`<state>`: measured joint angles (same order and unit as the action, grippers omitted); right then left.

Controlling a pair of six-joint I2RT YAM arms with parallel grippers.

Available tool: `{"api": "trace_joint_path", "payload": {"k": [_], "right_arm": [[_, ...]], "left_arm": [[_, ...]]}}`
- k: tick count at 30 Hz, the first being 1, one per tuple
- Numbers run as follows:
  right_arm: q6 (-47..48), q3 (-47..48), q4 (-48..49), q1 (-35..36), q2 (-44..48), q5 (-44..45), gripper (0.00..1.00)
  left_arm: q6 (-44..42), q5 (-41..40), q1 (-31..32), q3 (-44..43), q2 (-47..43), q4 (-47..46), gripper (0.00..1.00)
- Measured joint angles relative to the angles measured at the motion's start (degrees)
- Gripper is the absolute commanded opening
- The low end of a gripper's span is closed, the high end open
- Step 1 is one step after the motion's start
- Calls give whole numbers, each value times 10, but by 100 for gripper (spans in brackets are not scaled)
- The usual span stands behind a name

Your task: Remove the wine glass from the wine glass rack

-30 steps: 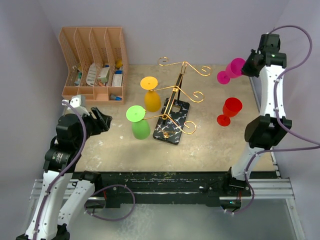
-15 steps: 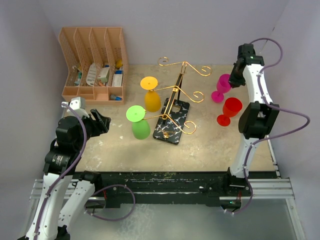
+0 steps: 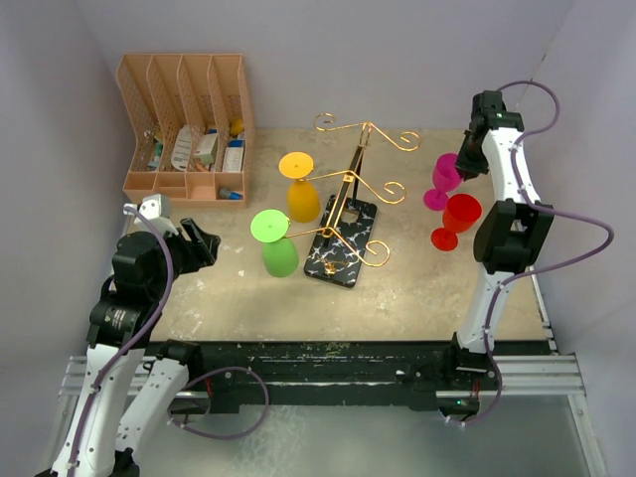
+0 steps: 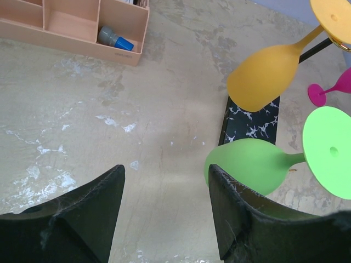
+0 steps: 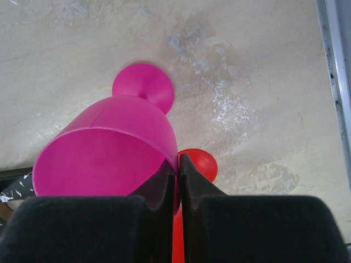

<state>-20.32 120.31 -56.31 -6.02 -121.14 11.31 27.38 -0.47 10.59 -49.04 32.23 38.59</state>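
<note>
The wine glass rack (image 3: 354, 184), gold wire on a black marble-look base (image 3: 341, 243), stands mid-table. A yellow wine glass (image 3: 302, 199) and a green wine glass (image 3: 278, 248) hang upside down from its left arms. My right gripper (image 3: 460, 167) is shut on the rim of a magenta wine glass (image 3: 444, 179), upright with its foot at the table, right of the rack. In the right wrist view my right gripper (image 5: 178, 161) pinches the magenta wine glass (image 5: 109, 148) wall. My left gripper (image 4: 164, 175) stands open and empty, left of the green wine glass (image 4: 247, 164).
A red wine glass (image 3: 457, 219) stands on the table just in front of the magenta one. A peach file organiser (image 3: 186, 124) with small items fills the back left corner. The table's right edge and a metal rail (image 5: 334, 66) lie close by.
My right arm has carried the magenta glass leftward and down from the air to the table beside the red glass. The left arm has barely moved.
</note>
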Motion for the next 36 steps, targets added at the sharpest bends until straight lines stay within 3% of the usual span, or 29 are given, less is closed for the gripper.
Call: {"api": "trace_joint_path", "payload": {"k": [4,18,19,23,24,25,28,29,32,36], "right_arm": [[0,0,0,0,0,1,24],[-2,6,2,5,40,32,28],[-3,6,2,7,56,38,34],[-8,5,12,24,158,52,38],[-8,4,17,31,186,49,53],[-10,1,27,40,219,34,61],[-23,-39,74,69,311,-71,67],[-35,-66,99,76,354,-143,66],[-59,-85,132,131,390,-240,59],[-85,-83,176,228,377,-343,51]], "left_arm": [[0,0,0,0,0,1,66],[0,-3,0,0,0,1,66],[0,-3,0,0,0,1,66],[0,-3,0,0,1,1,66],[0,-3,0,0,1,1,66],[0,-3,0,1,1,1,66],[0,-3,0,1,3,1,66],[0,-3,0,1,5,1,66],[0,-3,0,1,6,1,66],[0,-2,0,2,6,1,66]]}}
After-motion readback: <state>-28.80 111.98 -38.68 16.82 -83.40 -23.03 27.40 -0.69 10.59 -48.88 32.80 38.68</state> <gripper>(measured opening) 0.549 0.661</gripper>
